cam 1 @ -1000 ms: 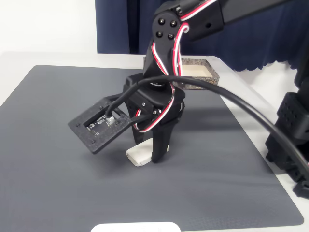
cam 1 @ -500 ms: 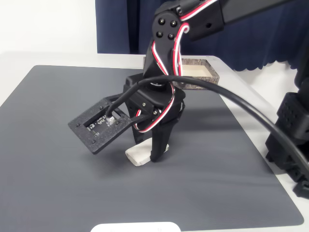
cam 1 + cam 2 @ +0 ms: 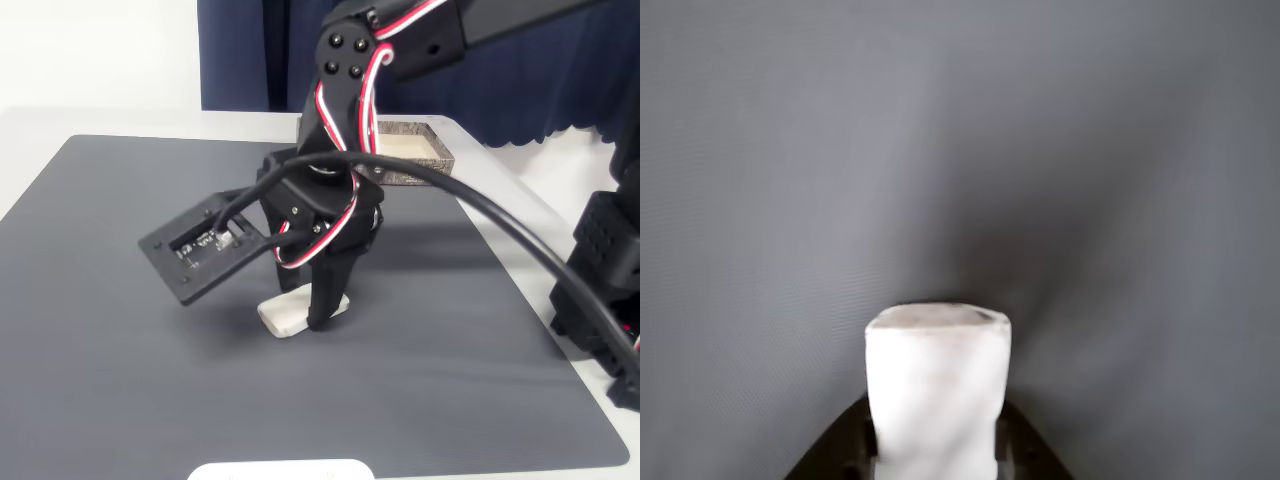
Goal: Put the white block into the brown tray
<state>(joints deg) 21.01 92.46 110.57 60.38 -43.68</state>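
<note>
A black pincer [image 3: 312, 305] stands over the white block [image 3: 285, 316] near the middle of a dark grey mat [image 3: 120, 380] with a fine woven texture; its fingers are closed on the block's sides, the block's near end at or just above the mat. The block is a small, matte slab with rounded corners. The wrist view shows what the fixed view hides: the block [image 3: 937, 385] projecting forward from between the dark finger bases, its far end worn and greyish. The fixed view alone shows the brown tray [image 3: 412, 150], a shallow box with mottled sides and a pale inside, at the mat's far edge on the white bench [image 3: 60, 125], well apart from the block. The arm's red-and-white wires and a thick black cable [image 3: 500, 225] cross in front of the tray.
</note>
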